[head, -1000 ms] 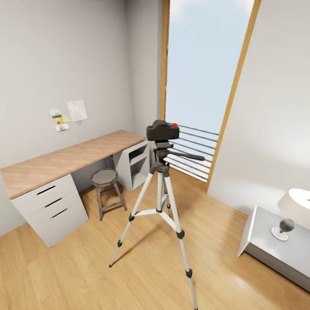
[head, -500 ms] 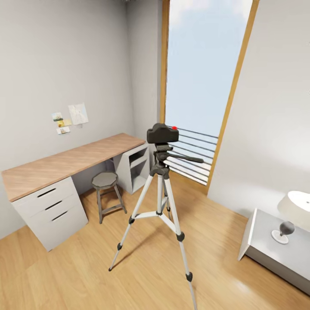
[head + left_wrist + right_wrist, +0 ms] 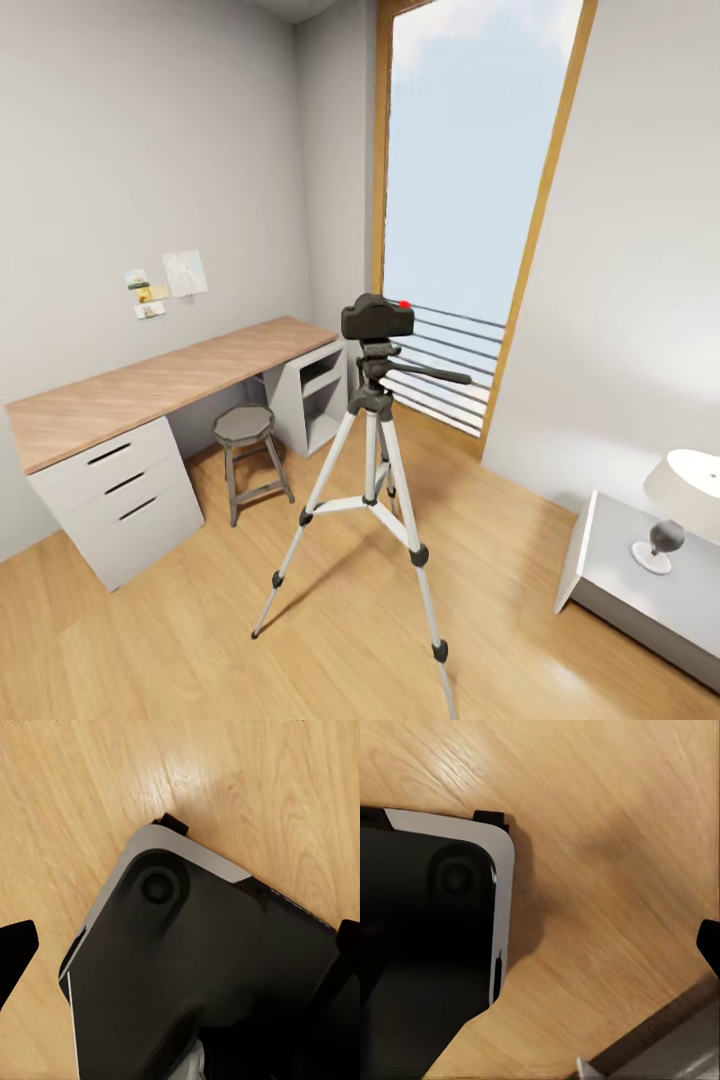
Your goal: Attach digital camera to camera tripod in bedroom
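The digital camera (image 3: 377, 318), a small black box with a red dot on top, sits on the black head of the camera tripod (image 3: 372, 470). The tripod stands on the wood floor in the middle of the bedroom, in front of the tall window (image 3: 470, 200), with its pan handle pointing right. My left gripper (image 3: 180, 945) is open over my own dark base and the floor, nothing between its fingertips (image 3: 16, 945). My right gripper (image 3: 540, 945) also hangs open over the floor, with one fingertip (image 3: 709, 943) at the frame's edge.
A long wood-topped desk (image 3: 150, 385) with white drawers runs along the left wall, and a small round stool (image 3: 245, 425) stands before it. A white nightstand (image 3: 620, 570) with a lamp (image 3: 685, 490) is at the right. Open floor lies around the tripod's legs.
The whole head view has shifted: the room shows slightly lower and smaller, so the camera moved. The digital camera stays on the tripod's head.
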{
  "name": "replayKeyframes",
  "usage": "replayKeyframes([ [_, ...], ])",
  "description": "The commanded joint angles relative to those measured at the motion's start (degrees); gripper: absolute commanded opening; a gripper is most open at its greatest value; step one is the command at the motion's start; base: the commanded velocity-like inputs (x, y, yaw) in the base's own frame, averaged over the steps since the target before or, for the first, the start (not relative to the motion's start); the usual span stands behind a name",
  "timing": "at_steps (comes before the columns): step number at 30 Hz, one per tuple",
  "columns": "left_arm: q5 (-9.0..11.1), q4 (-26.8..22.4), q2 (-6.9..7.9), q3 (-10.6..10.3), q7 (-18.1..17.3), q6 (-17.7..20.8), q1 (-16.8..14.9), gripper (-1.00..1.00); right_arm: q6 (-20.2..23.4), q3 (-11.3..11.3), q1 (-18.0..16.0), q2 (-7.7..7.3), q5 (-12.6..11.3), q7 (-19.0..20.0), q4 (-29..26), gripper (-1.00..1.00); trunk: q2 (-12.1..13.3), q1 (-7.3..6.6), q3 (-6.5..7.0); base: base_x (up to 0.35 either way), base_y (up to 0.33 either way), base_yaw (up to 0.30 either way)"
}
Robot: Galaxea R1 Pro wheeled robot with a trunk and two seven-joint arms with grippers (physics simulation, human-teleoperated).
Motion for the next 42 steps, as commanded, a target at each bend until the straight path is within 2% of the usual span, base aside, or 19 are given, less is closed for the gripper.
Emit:
replayKeyframes([
  [1, 0.35, 0.01, -0.02, -0.5, 0.15, 0.0, -0.01, 1.0, -0.17, -0.14, 0.34, 0.1, 0.56, -0.1, 0.12, 1.0, -0.11, 0.04, -0.03, 0.0, 0.0, 0.0],
  [11, 0.12, -0.07, 0.09, -0.56, 0.16, -0.37, 0.21, 1.0, -1.38, -0.04, 3.26, 0.71, 0.72, -0.81, 0.14, 1.0, -0.11, 0.04, 0.86, 0.0, 0.0, 0.0],
  [42, 0.55, -0.01, 1.07, -0.57, 0.47, -0.77, 0.23, 1.0, -1.88, 0.01, 3.62, 0.86, 0.71, -0.97, 0.08, 1.0, -0.11, 0.04, 3.6, 0.0, 0.0, 0.0],
])
